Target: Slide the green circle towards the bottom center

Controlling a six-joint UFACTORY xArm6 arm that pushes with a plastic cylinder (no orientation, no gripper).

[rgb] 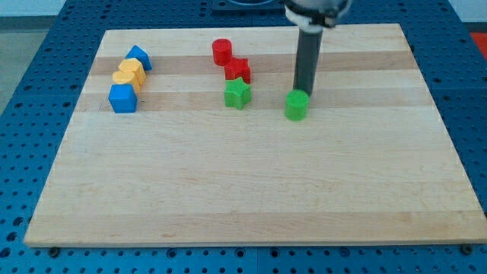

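The green circle (297,106) sits on the wooden board (251,190), right of centre in the upper half. My tip (303,93) stands right behind it, at its top edge, touching or nearly touching it. The dark rod rises straight up from there to the view's top.
A green star (237,94) lies to the left of the circle, with a red star (237,70) and a red cylinder (221,52) above it. At the upper left are a blue cube (122,98), two yellow blocks (129,73) and a blue block (139,57).
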